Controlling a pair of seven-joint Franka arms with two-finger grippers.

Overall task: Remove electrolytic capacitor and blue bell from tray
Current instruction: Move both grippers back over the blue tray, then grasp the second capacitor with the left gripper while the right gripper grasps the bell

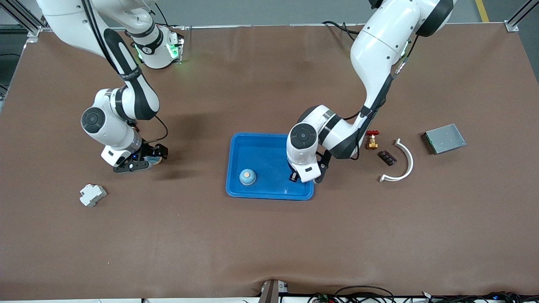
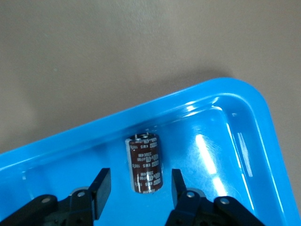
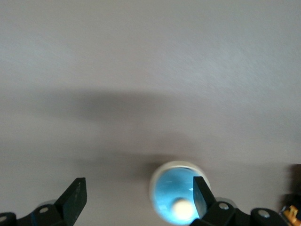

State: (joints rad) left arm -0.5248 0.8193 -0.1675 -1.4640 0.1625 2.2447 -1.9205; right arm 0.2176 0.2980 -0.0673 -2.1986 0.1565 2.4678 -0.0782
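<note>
The capacitor [image 2: 146,162], a dark brown cylinder with pale print, lies on its side on the floor of the blue tray [image 1: 269,143], in the tray corner nearer the front camera at the left arm's end. The left tool [image 2: 140,176] is low over it with its fingers [image 2: 102,184] apart, one on each side of the capacitor with a gap on both sides, so nothing is clamped.

A blue bell [image 1: 247,176] with a pale button sits in the same tray, toward the right arm's end from the left tool and well apart from the capacitor.

The right tool [image 3: 138,184] is low over the bare counter [image 1: 269,244], well clear of the tray toward the right arm's end, its fingers spread wide. A second blue bell [image 3: 176,200] with a white rim stands on the counter just beside one finger [image 3: 200,190], not gripped.

Nearer the front camera than the right tool lies a white block-shaped part [image 1: 92,195]. Toward the left arm's end from the left tool are a brass valve with a red handle [image 1: 372,139], a small dark component [image 1: 387,158], a curved white strip [image 1: 405,162] and a grey metal box [image 1: 444,138].
</note>
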